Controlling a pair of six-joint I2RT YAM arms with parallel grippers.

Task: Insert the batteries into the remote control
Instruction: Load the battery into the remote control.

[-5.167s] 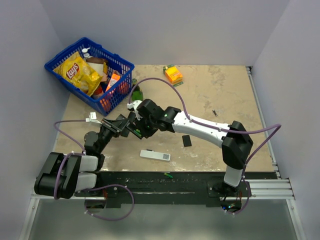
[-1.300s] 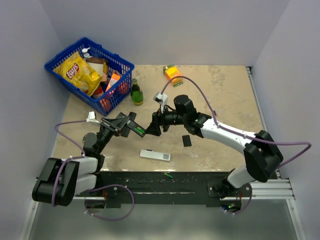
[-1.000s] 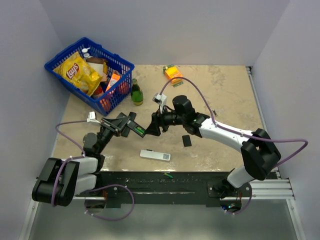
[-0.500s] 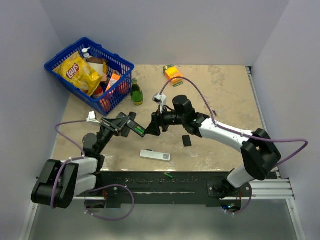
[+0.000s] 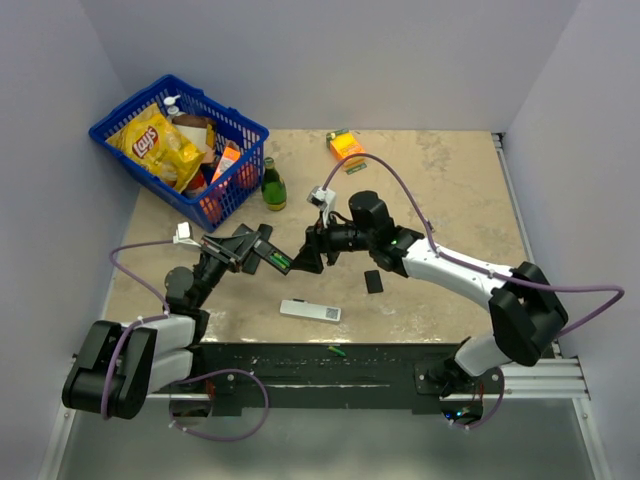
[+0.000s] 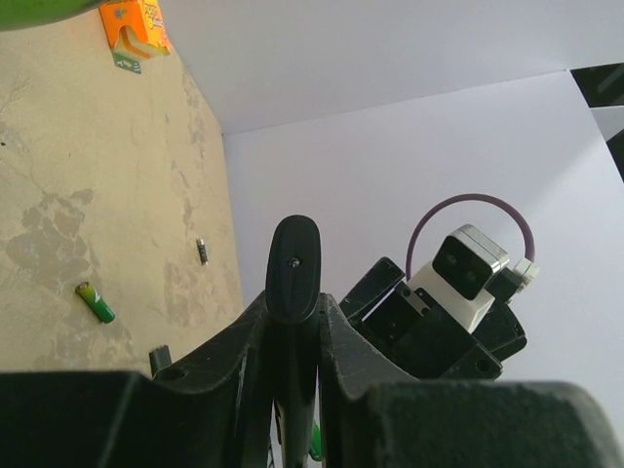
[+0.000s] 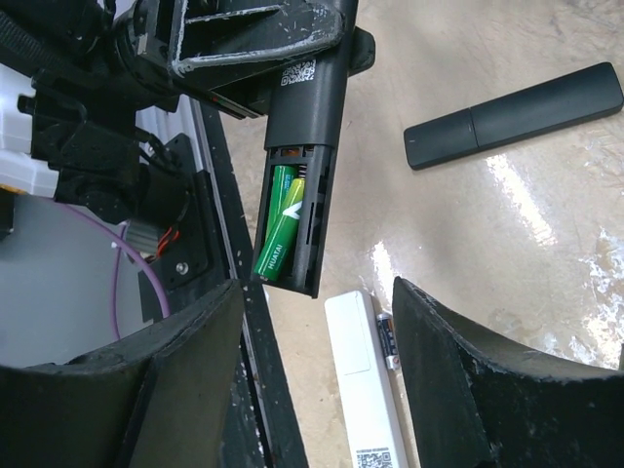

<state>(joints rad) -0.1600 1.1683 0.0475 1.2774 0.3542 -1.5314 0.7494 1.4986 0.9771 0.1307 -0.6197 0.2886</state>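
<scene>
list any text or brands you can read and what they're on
"Lay's": yellow chip bag in the blue basket.
Lettering on the green battery in the black remote: "HUATAI".
QR codes on the black remote and white remote: no legible words.
Print on the orange box: too small.

Two black remote controls [image 7: 310,107]; two batteries [image 7: 278,239] inside one; one white remote [image 7: 359,390]; one basket [image 5: 215,104].

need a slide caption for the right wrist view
left gripper holds the remote with two green batteries in its open bay, right gripper open just in front
</scene>
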